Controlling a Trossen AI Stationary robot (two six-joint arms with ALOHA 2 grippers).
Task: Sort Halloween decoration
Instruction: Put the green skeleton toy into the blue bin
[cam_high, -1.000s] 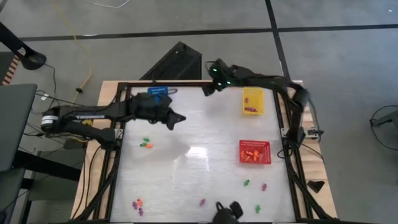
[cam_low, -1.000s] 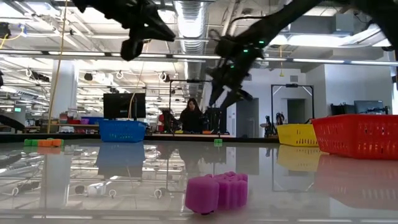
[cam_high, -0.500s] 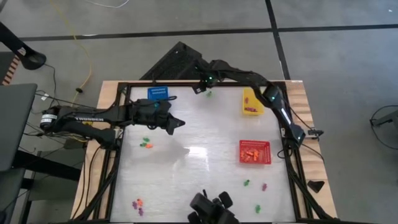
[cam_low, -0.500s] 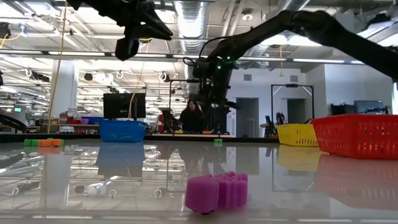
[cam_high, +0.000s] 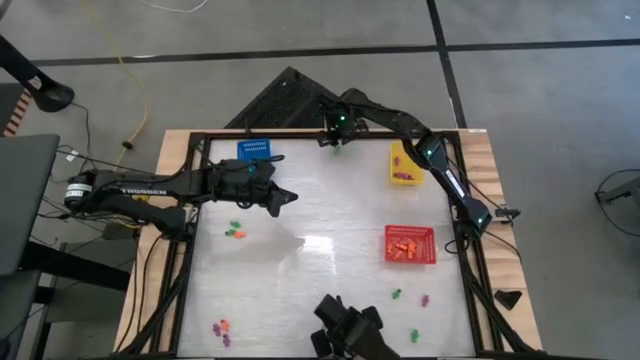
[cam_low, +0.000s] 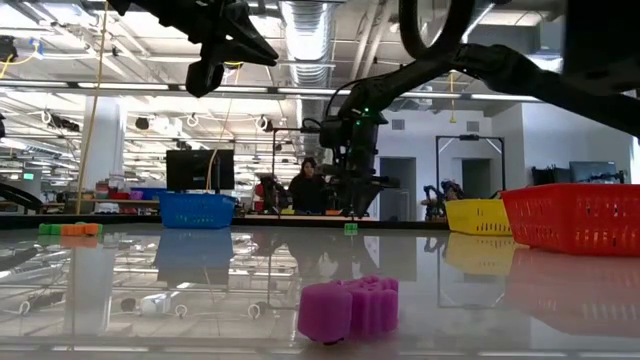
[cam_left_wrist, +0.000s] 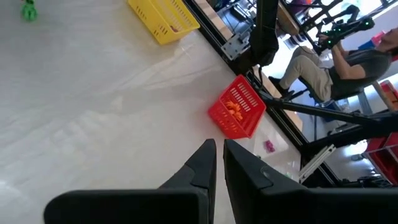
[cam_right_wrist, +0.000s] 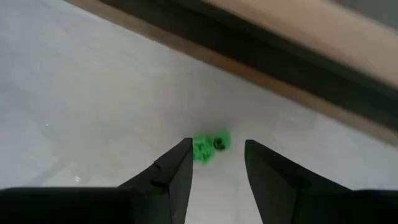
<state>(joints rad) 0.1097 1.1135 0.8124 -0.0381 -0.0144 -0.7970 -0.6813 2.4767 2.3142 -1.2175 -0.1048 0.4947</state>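
Observation:
The Halloween decoration is several tiny orange, green and purple pieces scattered over the white table. One green piece lies near the far edge. My right gripper points down over it, open, its fingertips on either side of the piece and just above the table; I see no touch. My left gripper hovers high over the table's left half, shut on nothing. A purple piece lies near the front edge.
A blue basket stands at the far left. A yellow basket is at the far right and a red basket with orange pieces at the right. Loose pieces lie at the left, front left and front right.
My right gripper has come down toward the table near its far edge. It has tipped from a slant to pointing almost straight down over the green piece. The green piece has stayed where it was.

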